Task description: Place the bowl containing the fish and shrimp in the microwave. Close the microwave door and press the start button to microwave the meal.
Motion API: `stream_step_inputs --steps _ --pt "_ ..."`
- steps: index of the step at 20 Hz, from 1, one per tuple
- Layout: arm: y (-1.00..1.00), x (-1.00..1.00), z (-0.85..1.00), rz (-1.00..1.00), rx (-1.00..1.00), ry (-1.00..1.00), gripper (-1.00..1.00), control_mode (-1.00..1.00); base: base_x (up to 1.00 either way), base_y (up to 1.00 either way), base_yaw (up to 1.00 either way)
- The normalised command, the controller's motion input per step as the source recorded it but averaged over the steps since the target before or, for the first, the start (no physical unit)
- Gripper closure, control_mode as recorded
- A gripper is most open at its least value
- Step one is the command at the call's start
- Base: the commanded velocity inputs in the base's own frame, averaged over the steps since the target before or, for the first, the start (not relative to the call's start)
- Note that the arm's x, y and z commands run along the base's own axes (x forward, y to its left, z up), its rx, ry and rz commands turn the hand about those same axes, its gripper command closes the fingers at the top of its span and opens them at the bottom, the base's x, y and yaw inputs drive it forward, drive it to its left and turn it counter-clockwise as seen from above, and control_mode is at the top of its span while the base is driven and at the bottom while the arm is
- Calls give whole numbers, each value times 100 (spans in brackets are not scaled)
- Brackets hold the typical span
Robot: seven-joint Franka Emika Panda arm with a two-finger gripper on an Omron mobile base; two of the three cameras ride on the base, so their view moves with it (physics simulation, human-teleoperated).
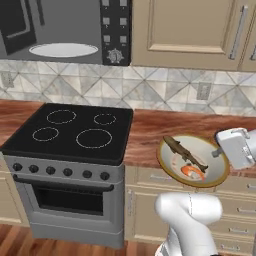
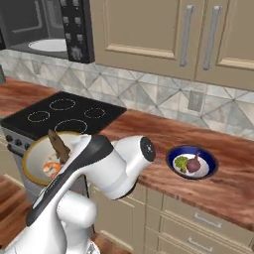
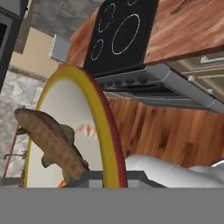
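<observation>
The cream bowl (image 1: 200, 150) with its golden rim hangs tilted in the air in front of the counter edge, right of the stove. The dark brown fish (image 1: 184, 152) lies across it, and the orange shrimp (image 1: 192, 172) sits at its low side. My gripper (image 1: 218, 152) is shut on the bowl's right rim. In the hand view that rim (image 3: 98, 113) runs down between my fingers, with the fish (image 3: 52, 140) beside it. The right base view shows the bowl (image 2: 34, 161), fish (image 2: 58, 144) and shrimp (image 2: 51, 168) beside my arm. The microwave (image 1: 63, 49) is up left, its door (image 1: 15, 25) swung open.
A black-topped stove (image 1: 75, 130) stands below the microwave. The microwave's button panel (image 1: 115, 30) is on its right side. A blue bowl (image 2: 192, 162) with green and purple food sits on the wooden counter (image 2: 149, 131) to the right. Beige cabinets (image 1: 190, 30) hang above.
</observation>
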Motion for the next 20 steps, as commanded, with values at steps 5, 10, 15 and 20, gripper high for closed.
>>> stream_step_inputs --steps 5,10,15,20 --pt "0 0 0 0 0 0 100 100 18 100 29" --pt "0 0 0 0 0 0 100 100 24 88 7" --pt "0 0 0 0 0 0 100 100 6 70 -1" --pt "0 0 0 0 0 0 100 100 1 68 -11"
